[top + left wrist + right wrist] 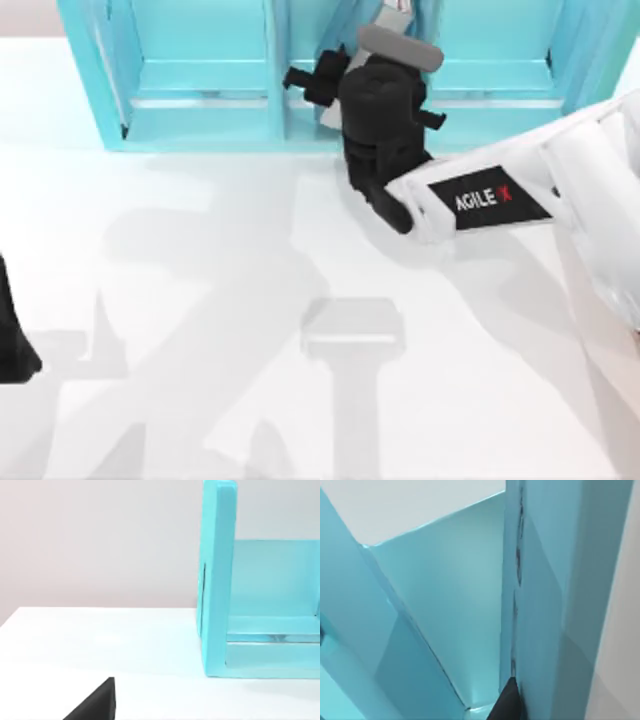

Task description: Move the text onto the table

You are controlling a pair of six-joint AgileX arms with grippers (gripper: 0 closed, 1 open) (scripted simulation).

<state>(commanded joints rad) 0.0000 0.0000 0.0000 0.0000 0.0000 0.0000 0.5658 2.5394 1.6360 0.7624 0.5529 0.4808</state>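
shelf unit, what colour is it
Turquoise; the shelf unit shows best in the left wrist view.

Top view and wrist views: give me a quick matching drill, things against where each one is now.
Things:
1. right gripper
2. left arm
3. shelf
4. table

Places:
A. parked at the table's left edge
B. along the table's far side
C. reaching into the shelf's middle
D. under everything, white

Pairs: 1-C, 2-A, 3-B, 4-D

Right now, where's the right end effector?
In the top view the right end effector is at the back of the table, right of centre, reaching into the turquoise shelf unit at its middle section.
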